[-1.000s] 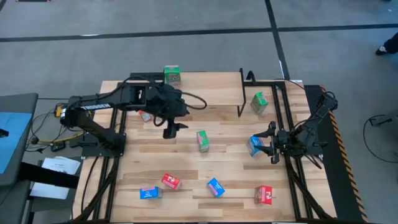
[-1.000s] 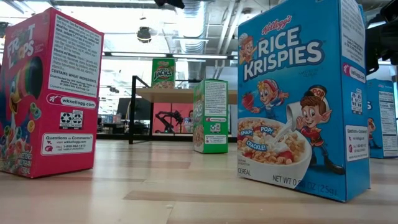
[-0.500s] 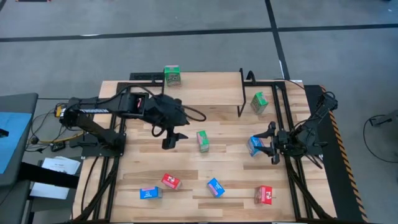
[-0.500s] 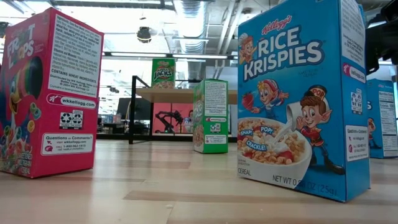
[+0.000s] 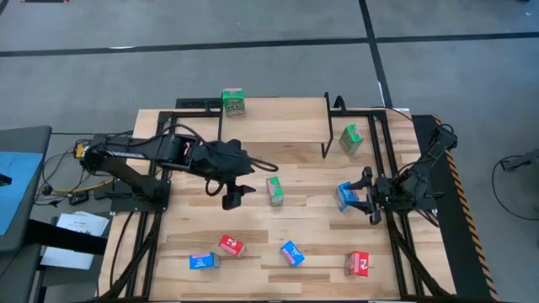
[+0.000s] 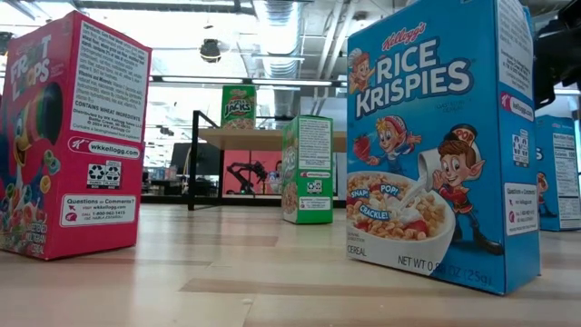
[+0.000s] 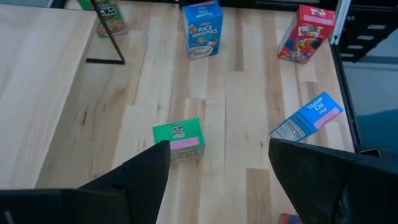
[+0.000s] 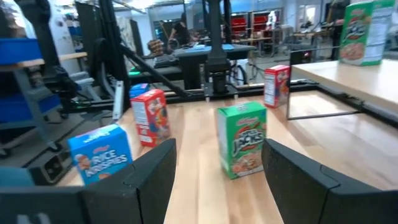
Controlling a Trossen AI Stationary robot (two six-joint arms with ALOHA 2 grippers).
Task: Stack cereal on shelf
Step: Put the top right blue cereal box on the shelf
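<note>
Slatted wooden tabletop; grey floor

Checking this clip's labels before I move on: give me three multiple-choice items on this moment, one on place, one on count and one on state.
1. What stands on the shelf?
A. one green box
B. one red box
C. two blue boxes

2. How many blue boxes show in the high view?
A. one
B. three
C. five

3. How is the left gripper?
A. shut on a red box
B. shut on a blue box
C. open and empty

Answers:
1. A: a single green box stands at one end of the shelf.
2. B: blue boxes show at and.
3. C: the left gripper has its fingers spread, with only bare tabletop between them.
</note>
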